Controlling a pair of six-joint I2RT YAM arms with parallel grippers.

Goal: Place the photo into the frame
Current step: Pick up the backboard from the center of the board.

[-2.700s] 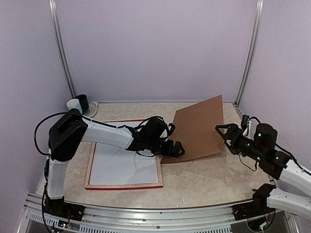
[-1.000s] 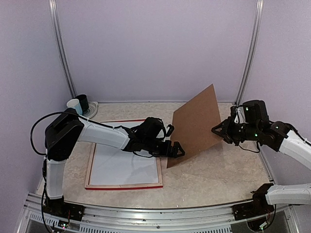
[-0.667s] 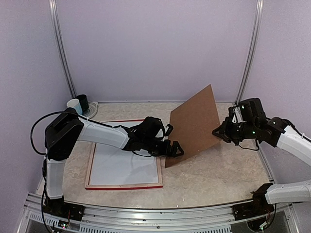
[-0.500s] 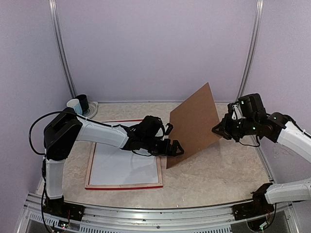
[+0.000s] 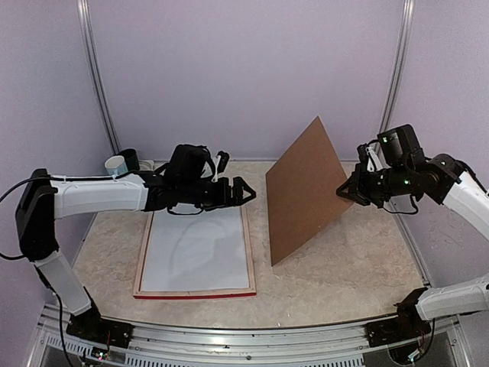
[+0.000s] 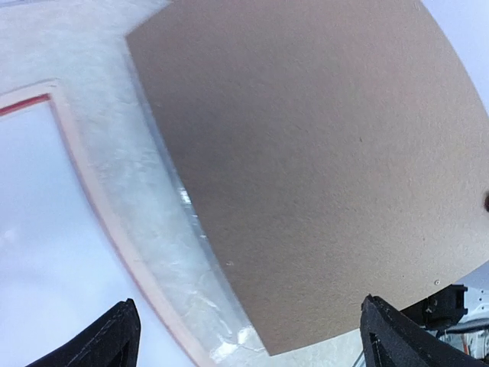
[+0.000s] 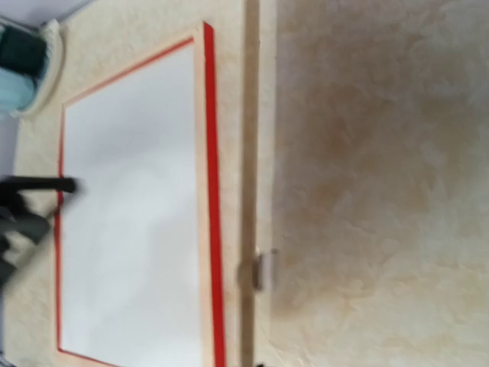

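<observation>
The frame (image 5: 249, 256) lies flat left of centre, red-edged with pale wood sides (image 7: 210, 191) and a white surface inside (image 6: 30, 229). A plain brown backing board (image 5: 306, 191) stands steeply on its lower corner to the frame's right. My right gripper (image 5: 345, 189) is shut on the board's right edge; its wrist view looks along the board's thin edge (image 7: 250, 138). My left gripper (image 5: 243, 191) hovers open over the frame's far right corner, apart from the board (image 6: 321, 168), nothing between its fingers (image 6: 114, 340). The photo is out of view.
Two cups (image 5: 121, 163) stand on a white dish at the back left corner, also in the right wrist view (image 7: 23, 69). A small metal tab (image 7: 263, 269) sits on the board's edge. Walls with upright rails (image 5: 393, 84) close in the table.
My left gripper has let the board's lower corner go and pulled back-left, rising over the frame. My right gripper has shut on the board's edge and tipped the board steeper.
</observation>
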